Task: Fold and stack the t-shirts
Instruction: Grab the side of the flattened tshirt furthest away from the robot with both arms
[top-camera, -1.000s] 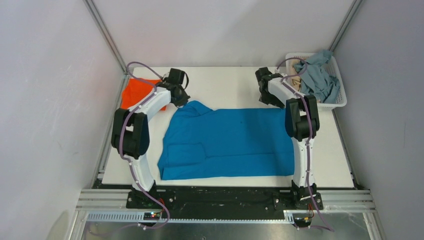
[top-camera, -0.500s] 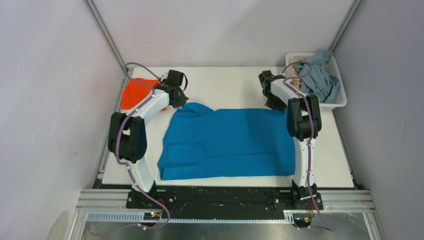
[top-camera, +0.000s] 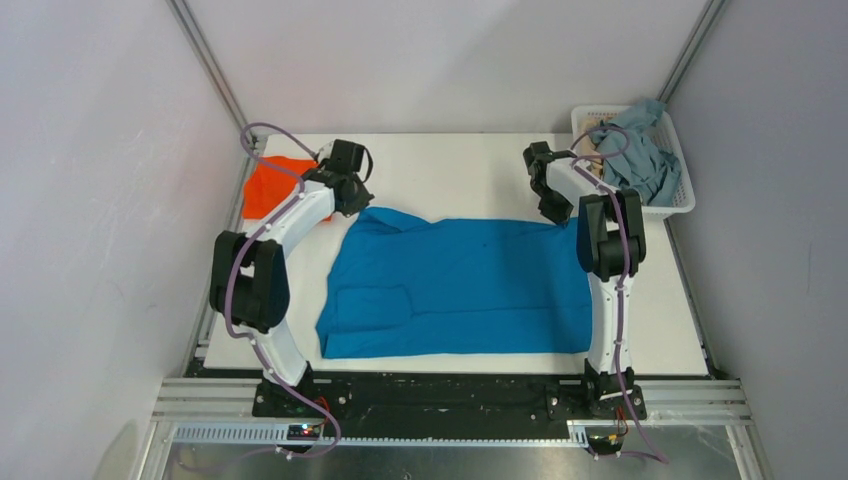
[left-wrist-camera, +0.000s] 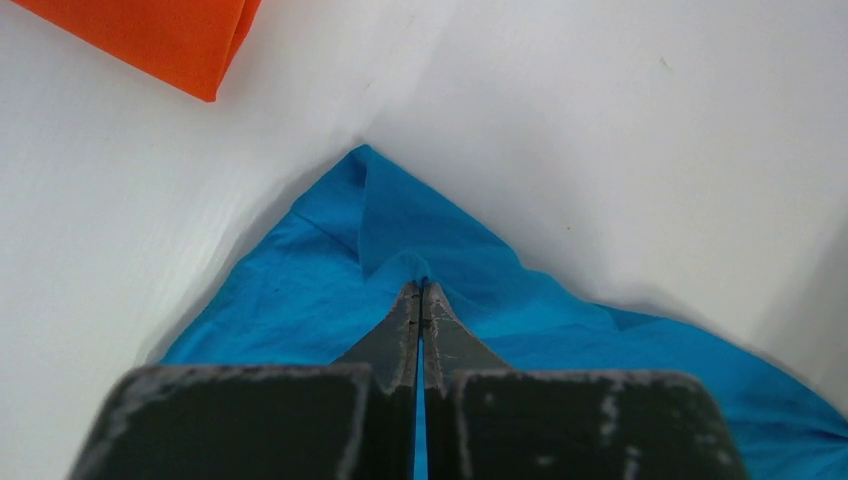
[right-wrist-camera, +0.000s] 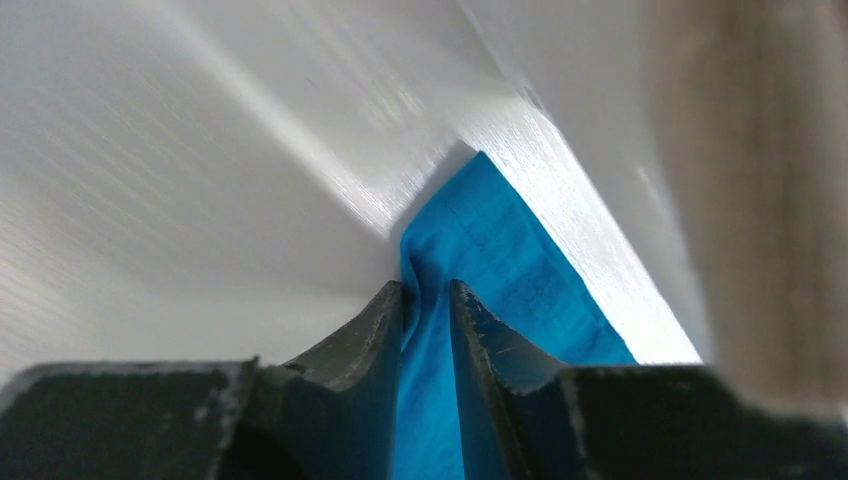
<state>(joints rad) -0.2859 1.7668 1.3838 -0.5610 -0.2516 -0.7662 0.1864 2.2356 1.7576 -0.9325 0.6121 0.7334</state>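
A blue t-shirt (top-camera: 460, 285) lies spread flat across the white table (top-camera: 450, 165), with one sleeve folded in at the left. My left gripper (top-camera: 358, 203) is at its far left corner, shut on a pinch of the blue cloth (left-wrist-camera: 400, 225) that peaks at the fingertips (left-wrist-camera: 421, 285). My right gripper (top-camera: 553, 212) is at the far right corner. Its jaws (right-wrist-camera: 428, 290) stand a narrow gap apart, with a ridge of the blue hem (right-wrist-camera: 480, 250) between them. A folded orange t-shirt (top-camera: 268, 186) (left-wrist-camera: 160, 35) lies at the far left.
A white basket (top-camera: 684, 206) at the far right corner holds crumpled grey-blue t-shirts (top-camera: 635, 150). Frame posts and walls close in the table on both sides. Bare table runs along the far edge behind the blue t-shirt.
My right gripper has moved right and down onto the shirt's far right corner, and its jaws have narrowed from wide open. The left gripper stays shut on the far left corner.
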